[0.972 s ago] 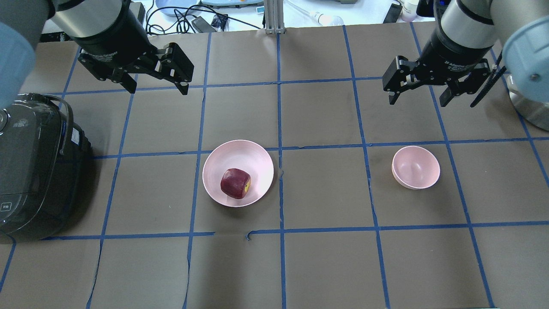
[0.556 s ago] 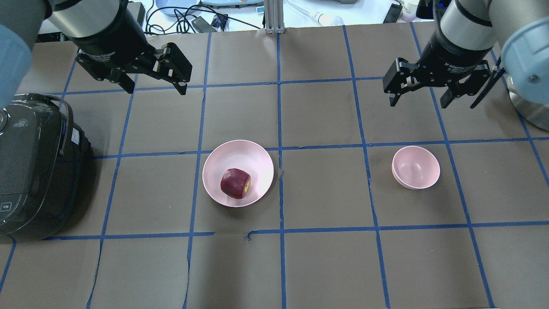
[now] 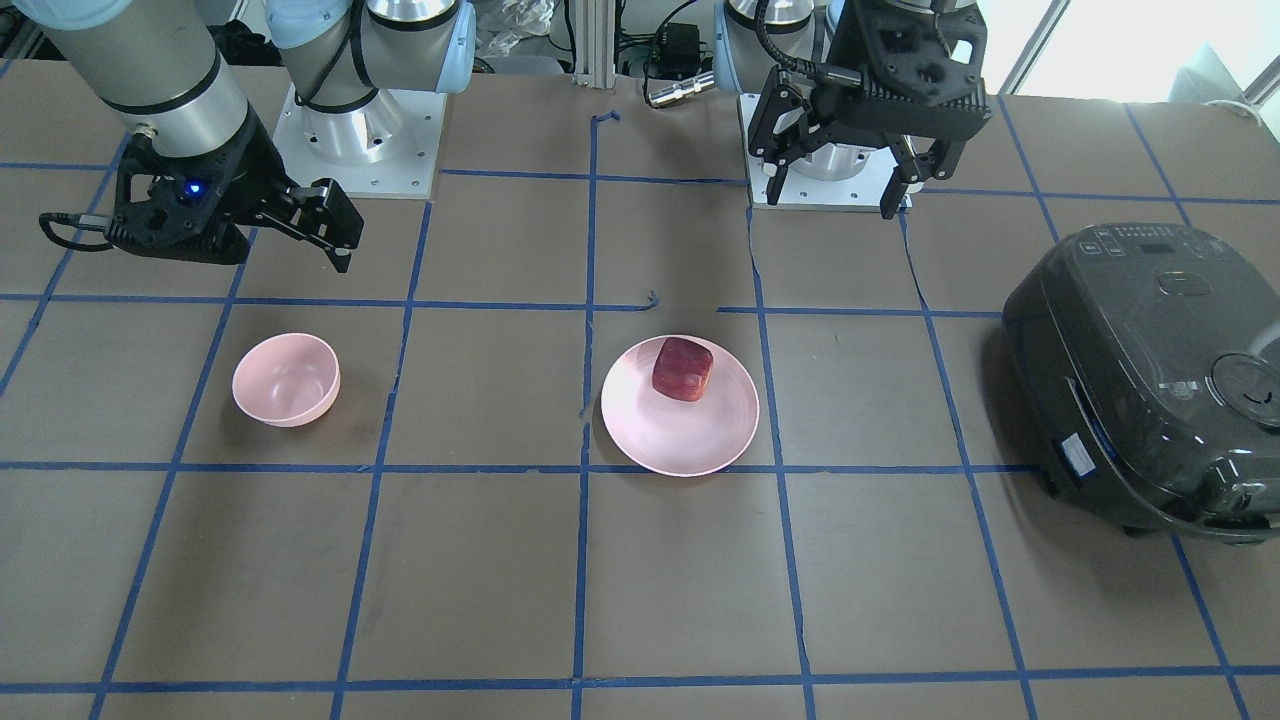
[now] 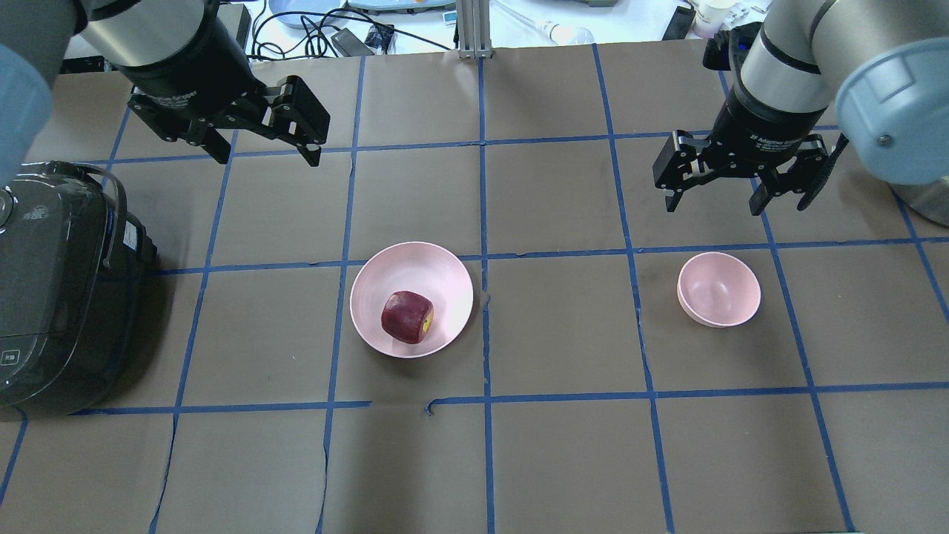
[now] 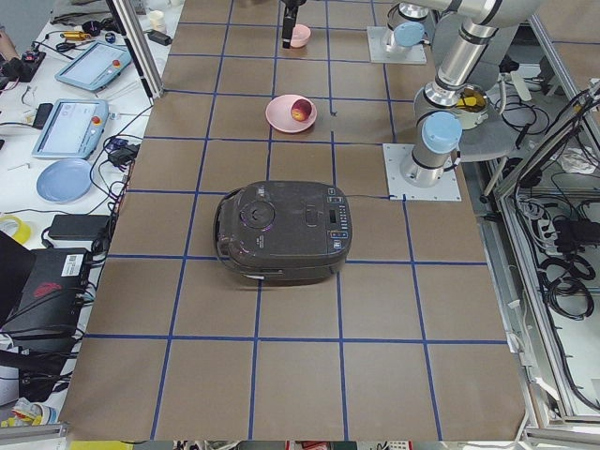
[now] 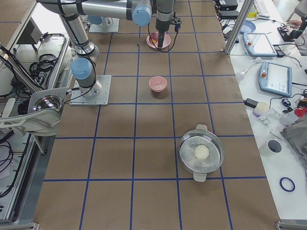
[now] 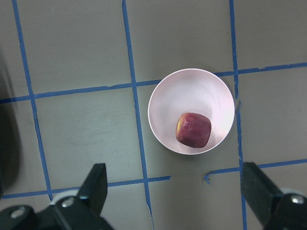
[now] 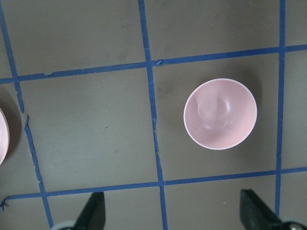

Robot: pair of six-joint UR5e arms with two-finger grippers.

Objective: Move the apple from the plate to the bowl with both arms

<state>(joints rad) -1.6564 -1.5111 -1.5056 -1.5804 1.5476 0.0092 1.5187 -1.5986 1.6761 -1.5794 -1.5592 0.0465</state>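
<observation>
Right claw (image 4: pixel 712 208) shifted nearer bowl (image 4: pixel 718 289), spread apart, left claw (image 4: pixel 268 159) spread apart too, apple (image 4: pixel 407 317) resting on plate (image 4: pixel 437 271)

Matt pink plate (image 4: pixel 419 268), mottled apple (image 4: pixel 406 317)

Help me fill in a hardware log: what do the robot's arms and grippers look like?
The left arm and right arm are silver-grey tubes with light blue joint caps. The left gripper and right gripper are black, two-fingered, with white lettering on their bodies. A black cable runs beside the right gripper.
</observation>
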